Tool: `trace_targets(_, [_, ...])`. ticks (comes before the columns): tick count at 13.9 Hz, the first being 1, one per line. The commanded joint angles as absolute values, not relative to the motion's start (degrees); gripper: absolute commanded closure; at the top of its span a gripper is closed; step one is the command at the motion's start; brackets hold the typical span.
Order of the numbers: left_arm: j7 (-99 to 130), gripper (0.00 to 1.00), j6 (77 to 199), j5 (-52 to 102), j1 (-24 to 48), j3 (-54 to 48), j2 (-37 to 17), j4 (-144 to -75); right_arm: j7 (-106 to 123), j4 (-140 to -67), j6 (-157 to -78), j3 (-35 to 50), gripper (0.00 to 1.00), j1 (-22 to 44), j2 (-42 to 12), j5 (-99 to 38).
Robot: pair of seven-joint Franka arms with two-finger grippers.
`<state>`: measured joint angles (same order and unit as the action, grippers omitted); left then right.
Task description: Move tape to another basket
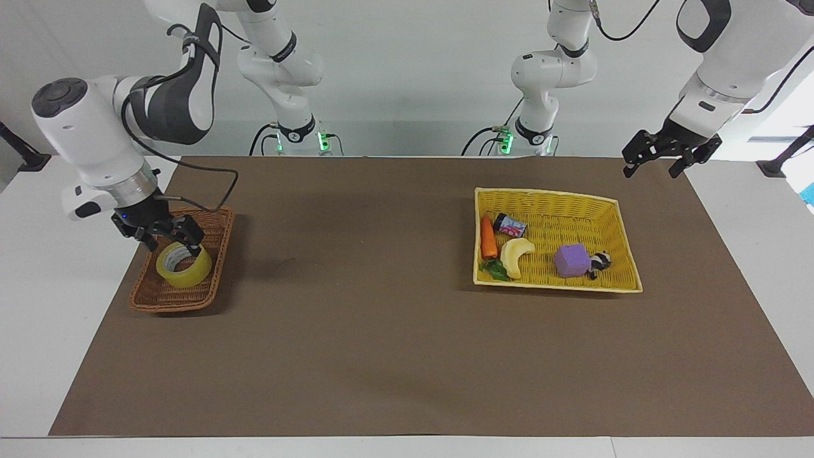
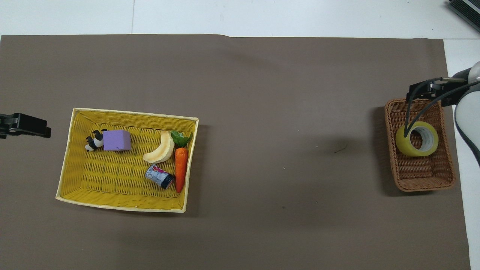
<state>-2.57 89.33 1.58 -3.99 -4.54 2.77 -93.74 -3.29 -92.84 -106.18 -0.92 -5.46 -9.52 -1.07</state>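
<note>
From my station the largest thing I see is the tabletop (image 1: 407, 356), covered by a brown mat. On it, toward the left arm's end, sits the big yellow basket (image 1: 610, 210), holding a carrot (image 1: 488, 236), a banana (image 1: 515, 256), a purple block (image 1: 571, 260), a small printed can (image 1: 510, 225) and a little black-and-white figure (image 1: 599, 262) touching the block.

Toward the right arm's end I have the brown basket (image 1: 159, 296), narrower and darker. The tape (image 1: 184, 265) lies inside it, near the middle, tilted so its pale core faces partly upward. Nothing grips it.

The right gripper (image 1: 164, 236) hangs over the brown basket, above the tape and clear of it, its fingers spread and empty; a black cable loops from its wrist across the basket in the overhead view.

The left gripper (image 1: 669, 156) waits up in the air over the mat's edge by the yellow basket's corner at the left arm's end. Its fingers are released and carry nothing. In the overhead view only its dark tip shows at the edge, beside the yellow basket.
</note>
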Motion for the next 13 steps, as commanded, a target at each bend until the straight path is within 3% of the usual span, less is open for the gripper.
trace_targets(1, [-3.43, 0.0, 90.27, 2.11, -4.66, -4.92, 4.57, -95.81, -13.48, -93.69, -100.3, -0.7, 0.0, -2.12, -3.62, 0.44])
trace_targets(3, [-1.42, 0.0, 90.79, 1.94, -4.57, -5.01, 3.17, -93.18, -16.52, -93.6, -97.14, -0.62, 0.0, -0.45, -0.45, 0.53])
trace_targets(6, [-1.67, 0.0, 90.88, 2.28, -4.83, -5.01, 3.25, -92.99, -15.65, -83.8, -87.23, -0.88, 0.0, -1.05, 0.62, 1.4])
trace_targets(7, [-1.58, 0.0, 90.88, 2.29, -4.75, -5.1, 3.25, -92.9, -15.64, -83.67, -86.14, -0.79, 0.0, -1.05, 1.05, 1.84])
trace_targets(10, [-1.76, 0.0, 89.74, 2.2, -5.01, -5.01, 3.6, -92.99, -16.25, -91.91, -86.57, -1.32, 0.0, -1.4, 5.78, 0.71])
trace_targets(13, [-1.76, 0.0, 86.84, 2.2, -5.01, -5.1, 4.04, -93.34, -16.35, -93.78, -86.84, -1.32, 0.0, -0.7, 7.03, 0.35])
